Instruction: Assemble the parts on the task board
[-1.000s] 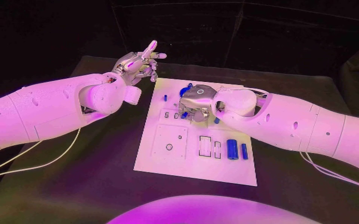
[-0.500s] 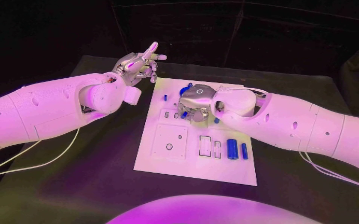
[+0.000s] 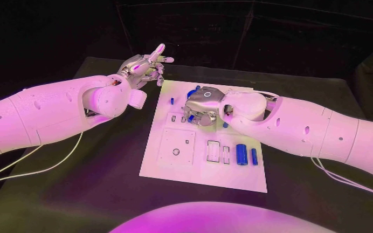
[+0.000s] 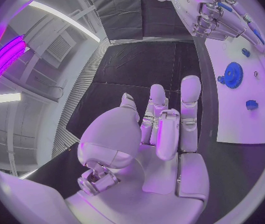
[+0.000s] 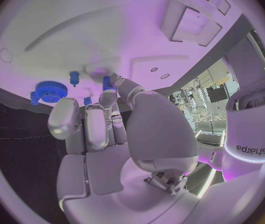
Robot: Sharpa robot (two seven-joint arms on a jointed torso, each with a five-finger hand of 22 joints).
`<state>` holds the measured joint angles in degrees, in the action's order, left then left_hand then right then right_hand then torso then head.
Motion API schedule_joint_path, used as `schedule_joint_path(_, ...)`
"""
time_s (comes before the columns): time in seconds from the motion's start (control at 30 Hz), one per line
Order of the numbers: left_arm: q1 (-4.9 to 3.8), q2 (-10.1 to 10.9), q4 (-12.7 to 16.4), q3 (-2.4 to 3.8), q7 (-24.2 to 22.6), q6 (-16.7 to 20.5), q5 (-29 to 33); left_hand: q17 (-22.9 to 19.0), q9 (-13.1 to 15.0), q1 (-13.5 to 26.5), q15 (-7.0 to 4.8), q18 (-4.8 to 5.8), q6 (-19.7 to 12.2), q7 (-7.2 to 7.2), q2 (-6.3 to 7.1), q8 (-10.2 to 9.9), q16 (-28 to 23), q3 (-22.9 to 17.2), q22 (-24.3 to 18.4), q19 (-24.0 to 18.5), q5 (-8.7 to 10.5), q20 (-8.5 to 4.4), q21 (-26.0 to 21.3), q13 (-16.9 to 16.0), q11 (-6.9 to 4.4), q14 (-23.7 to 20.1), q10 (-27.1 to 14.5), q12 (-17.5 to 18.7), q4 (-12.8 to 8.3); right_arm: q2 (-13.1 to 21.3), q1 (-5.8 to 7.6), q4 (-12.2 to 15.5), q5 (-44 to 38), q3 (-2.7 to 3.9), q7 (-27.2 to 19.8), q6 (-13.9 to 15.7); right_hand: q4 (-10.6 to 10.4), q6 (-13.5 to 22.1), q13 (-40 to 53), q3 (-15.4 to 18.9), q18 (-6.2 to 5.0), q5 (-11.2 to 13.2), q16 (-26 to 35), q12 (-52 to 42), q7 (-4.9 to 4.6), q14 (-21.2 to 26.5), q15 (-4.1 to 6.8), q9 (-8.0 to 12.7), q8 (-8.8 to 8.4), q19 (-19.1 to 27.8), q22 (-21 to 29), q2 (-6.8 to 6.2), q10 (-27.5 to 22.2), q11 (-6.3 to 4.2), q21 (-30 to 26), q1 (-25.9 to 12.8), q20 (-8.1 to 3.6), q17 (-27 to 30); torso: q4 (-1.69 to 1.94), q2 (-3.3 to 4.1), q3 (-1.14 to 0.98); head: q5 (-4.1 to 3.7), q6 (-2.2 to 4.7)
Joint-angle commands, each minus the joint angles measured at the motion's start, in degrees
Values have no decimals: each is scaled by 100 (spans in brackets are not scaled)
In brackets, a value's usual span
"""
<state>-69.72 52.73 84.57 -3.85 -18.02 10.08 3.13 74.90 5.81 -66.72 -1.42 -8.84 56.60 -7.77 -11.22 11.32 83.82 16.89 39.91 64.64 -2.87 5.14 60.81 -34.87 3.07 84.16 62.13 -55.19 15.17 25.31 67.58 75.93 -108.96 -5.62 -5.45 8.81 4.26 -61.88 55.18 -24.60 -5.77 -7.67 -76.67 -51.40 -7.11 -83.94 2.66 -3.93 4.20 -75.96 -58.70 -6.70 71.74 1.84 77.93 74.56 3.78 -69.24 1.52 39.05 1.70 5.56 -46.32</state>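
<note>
Still no visible shift: my right hand (image 3: pixel 204 108) pinches a small blue plastic part (image 5: pixel 108 81) over the white task board (image 3: pixel 186 163); left hand (image 3: pixel 145 67) idles spread, so seating unfinished.

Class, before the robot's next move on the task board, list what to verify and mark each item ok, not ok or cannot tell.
1. Right hand over the task board: ok.
2. A small blue part at its fingers: ok; firmly held: cannot tell.
3. Left hand off the board, holding nothing: ok.
4. Blue gear lying on the board: ok.
5. Two blue cylinders near the board's front edge, untouched: ok.
</note>
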Motion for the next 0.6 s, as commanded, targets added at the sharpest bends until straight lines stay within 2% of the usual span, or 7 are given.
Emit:
schedule_joint_path(0.03,-11,-7,1,6,7,-83,-44,228,6,-61,41,-58,-39,-6,16,19,5,1,-6,30,13,5,11,8,6,223,-29,30,-37,0,10,20,-32,2,13,144,10,-38,12,-27,-4,23,8,4,9,-204,-27,-13,4,31,-16,55,-24,0,-14,59,4,-14,0,-1,-2,1,-8)
schedule_joint_path(0.6,-11,-14,-11,6,27,-83,-59,252,7,-67,41,-53,-46,-7,28,22,16,10,22,49,13,6,27,11,7,231,-30,30,-43,-3,10,30,-62,2,31,102,40,-89,11,-72,-3,41,6,2,17,-208,-22,-22,24,24,-25,99,-29,-6,-11,121,1,-23,1,-1,3,-2,-25)
